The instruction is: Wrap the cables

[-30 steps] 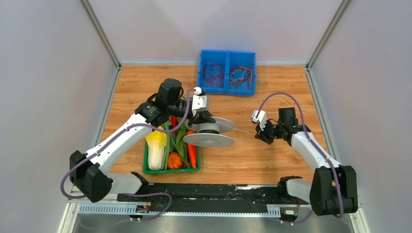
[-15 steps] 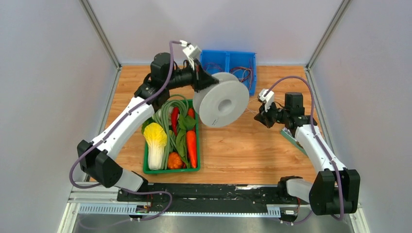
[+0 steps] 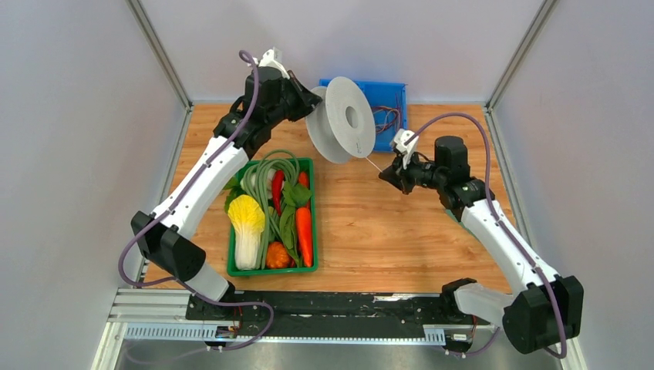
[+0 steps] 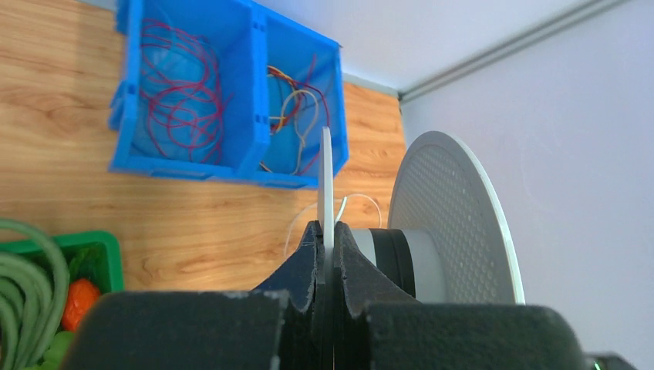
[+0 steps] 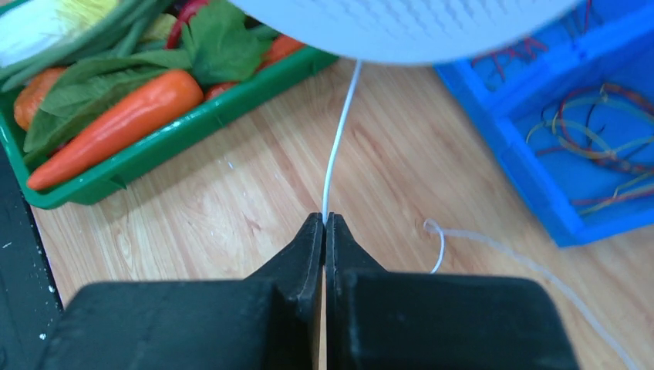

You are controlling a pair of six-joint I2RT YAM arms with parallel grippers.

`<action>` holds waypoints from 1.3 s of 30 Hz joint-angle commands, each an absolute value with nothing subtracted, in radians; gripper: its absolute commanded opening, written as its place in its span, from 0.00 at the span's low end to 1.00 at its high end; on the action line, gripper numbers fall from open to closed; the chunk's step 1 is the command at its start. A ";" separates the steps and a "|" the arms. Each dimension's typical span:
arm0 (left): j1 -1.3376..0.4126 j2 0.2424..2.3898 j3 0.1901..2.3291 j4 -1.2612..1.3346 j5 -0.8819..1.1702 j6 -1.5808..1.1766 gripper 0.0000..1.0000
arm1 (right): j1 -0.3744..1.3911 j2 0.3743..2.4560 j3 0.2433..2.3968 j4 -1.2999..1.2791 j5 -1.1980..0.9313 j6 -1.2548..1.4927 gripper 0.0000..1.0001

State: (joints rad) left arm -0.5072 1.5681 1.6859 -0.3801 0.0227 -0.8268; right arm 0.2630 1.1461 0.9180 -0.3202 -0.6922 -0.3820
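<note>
White left arm (image 3: 202,181) outstretched, spool (image 3: 339,137) aloft

Left arm (image 3: 202,181) and right arm (image 3: 501,237): white links, black joints, purple hoses (image 3: 463,116) looping behind black, wedge-fingered grippers (image 5: 325,221).

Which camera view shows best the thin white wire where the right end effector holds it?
The right wrist view: the white wire runs straight from the spool into the shut right end effector. The top external view shows only a faint short line; the left wrist view shows only a loose loop.
</note>
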 commanded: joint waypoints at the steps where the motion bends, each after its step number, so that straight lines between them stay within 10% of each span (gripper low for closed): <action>1: -0.541 1.557 1.776 -0.448 -0.175 -0.898 0.00 | 0.343 1.060 0.969 -0.200 -0.608 -0.394 0.00; 24: -0.624 1.577 1.700 -0.503 -0.118 -0.876 0.00 | 0.569 0.969 0.845 0.466 -0.362 -0.784 0.01; 31: -0.627 1.578 1.686 -0.474 -0.089 -0.841 0.00 | 0.574 0.982 0.845 0.532 -0.364 -0.775 0.16; 39: -0.627 1.586 1.674 -0.462 -0.057 -0.827 0.00 | 0.577 0.982 0.877 0.511 -0.394 -0.775 0.06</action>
State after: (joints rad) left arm -0.6224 1.5921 1.6756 -0.5079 -0.1024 -0.8562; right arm 0.5728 0.9985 0.8223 0.4152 -0.3908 -0.7605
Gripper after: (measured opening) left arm 0.019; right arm 0.095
